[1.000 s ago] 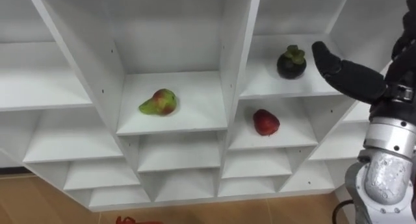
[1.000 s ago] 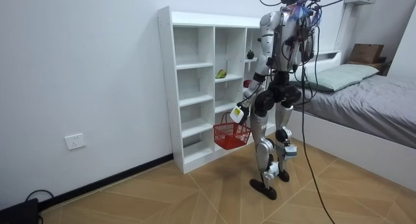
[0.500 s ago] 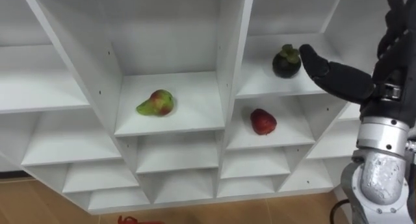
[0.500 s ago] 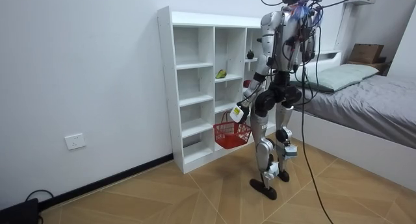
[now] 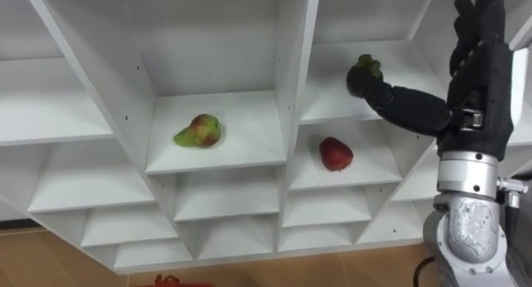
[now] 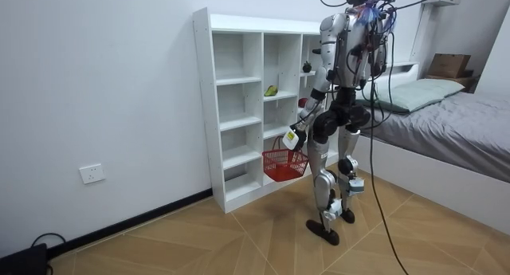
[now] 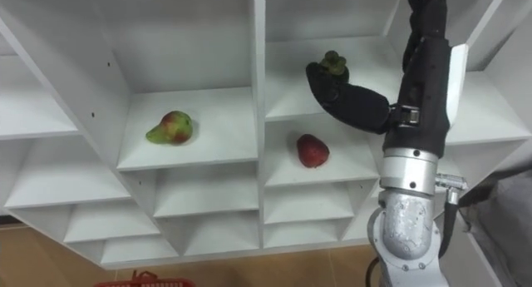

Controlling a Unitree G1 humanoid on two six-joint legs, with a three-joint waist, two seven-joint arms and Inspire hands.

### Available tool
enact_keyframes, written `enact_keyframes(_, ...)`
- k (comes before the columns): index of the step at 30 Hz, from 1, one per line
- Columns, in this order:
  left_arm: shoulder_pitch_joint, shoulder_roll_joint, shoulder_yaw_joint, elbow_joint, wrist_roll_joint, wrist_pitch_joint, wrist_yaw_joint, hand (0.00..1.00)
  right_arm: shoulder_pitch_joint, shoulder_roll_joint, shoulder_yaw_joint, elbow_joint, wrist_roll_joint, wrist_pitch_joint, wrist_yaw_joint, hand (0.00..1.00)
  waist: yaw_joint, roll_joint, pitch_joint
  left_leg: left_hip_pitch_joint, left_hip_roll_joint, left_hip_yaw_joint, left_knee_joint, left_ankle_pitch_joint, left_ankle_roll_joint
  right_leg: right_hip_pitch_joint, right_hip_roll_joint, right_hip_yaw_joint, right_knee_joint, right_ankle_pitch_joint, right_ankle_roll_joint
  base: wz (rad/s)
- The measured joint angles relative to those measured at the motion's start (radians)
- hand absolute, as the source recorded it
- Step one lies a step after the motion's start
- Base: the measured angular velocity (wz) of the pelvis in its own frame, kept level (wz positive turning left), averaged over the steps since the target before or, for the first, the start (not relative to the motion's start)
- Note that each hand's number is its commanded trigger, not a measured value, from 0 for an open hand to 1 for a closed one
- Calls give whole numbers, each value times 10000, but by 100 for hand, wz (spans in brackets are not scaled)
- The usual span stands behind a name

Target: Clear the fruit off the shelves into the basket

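Mangosteen (image 5: 357,76) is set on a shelf (image 5: 328,112), at 12 o'clock from a red fruit (image 5: 335,154). It looks hard and smooth, and is best cupped round its middle. It is behind the unclenched right hand's (image 5: 470,81) thumb. A basket (image 6: 283,167) is carried in the left hand (image 6: 293,136).

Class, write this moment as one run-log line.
right hand: open, thumb in front of mangosteen | left hand: holds red basket | pear, red fruit: on shelves

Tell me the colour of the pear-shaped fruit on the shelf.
The pear is yellow-green with a red blush, clearest in the left eye view.
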Motion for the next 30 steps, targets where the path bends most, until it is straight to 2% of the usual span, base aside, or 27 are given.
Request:
enact_keyframes(22, -118, -32, -14, 169, -46, 9, 19, 100, 178, 21, 167, 310, 56, -115, 88, 0, -5, -47, 33, 31, 9, -29, -2, 0, -1, 116, 26, -14, -134, 30, -3, 0)
enact_keyframes(24, -135, -30, -15, 174, -27, 18, 58, 100, 178, 17, 253, 730, 67, 43, 273, 0, 17, -79, 50, 24, 10, -52, -2, 0, -1, 123, 28, -17, -134, 30, -3, 5)
enact_keyframes(26, -135, -30, -15, 174, -16, 18, 72, 100, 179, 23, 551, 1047, 112, 370, 594, 0, 50, -97, 70, 3, 6, -74, -2, 0, -1, 119, 26, -27, -137, 30, -2, 4)
enact_keyframes(30, -134, -26, -10, 177, -14, 18, 68, 100, 170, 34, 654, 1100, 155, 433, 914, 0, 136, -86, 78, -30, 8, -155, -12, 0, -2, 118, 24, -93, -151, 29, -1, 6)
